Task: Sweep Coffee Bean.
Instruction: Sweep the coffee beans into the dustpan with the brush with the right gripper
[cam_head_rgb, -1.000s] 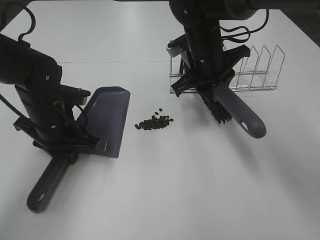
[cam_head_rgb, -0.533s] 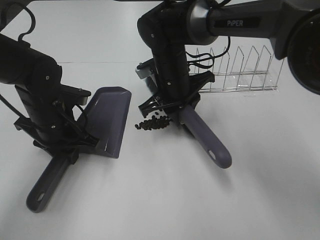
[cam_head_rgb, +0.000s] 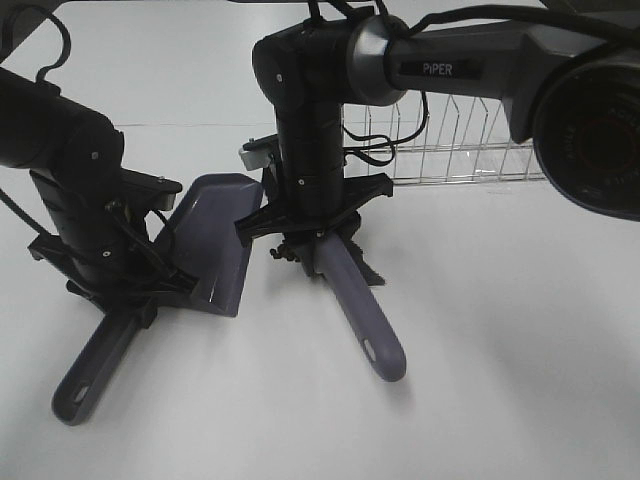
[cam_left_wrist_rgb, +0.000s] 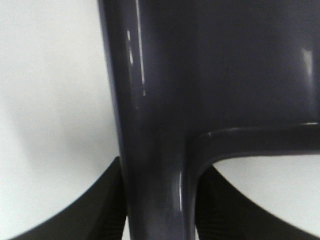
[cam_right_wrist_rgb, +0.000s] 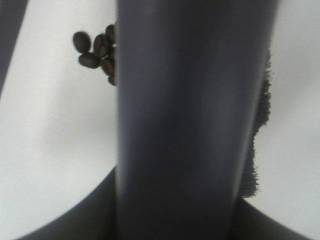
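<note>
The left jaws are clamped on the handle of the purple dustpan (cam_head_rgb: 218, 235). Dark fingers (cam_left_wrist_rgb: 100, 210) press on both sides of the shaft, just behind where it meets the pan. The right jaws are clamped on the handle of the brush (cam_head_rgb: 358, 310), which fills the wrist view. The black bristles (cam_right_wrist_rgb: 264, 100) show as a ragged fringe along one edge of it.

The left arm (cam_head_rgb: 70, 160) stands over its jaws with the wrist turned down. The pan's open lip faces the right jaws, and the handle's tail trails away from the left jaws on the white bench (cam_head_rgb: 500, 400). The right arm (cam_head_rgb: 470, 60) reaches in level, then drops straight down through its wrist to the jaws. The brush handle slants out from them low over the bench.

White lettering (cam_head_rgb: 447, 68) on the right forearm reads "PiPER".

The coffee bean (cam_head_rgb: 284, 254) heap lies directly below the right jaws and is mostly hidden by them. A few beans peep out beside the brush handle, between the brush and the dustpan's lip and close to both. A clear wire rack (cam_head_rgb: 470, 150) stands behind the right jaws.
</note>
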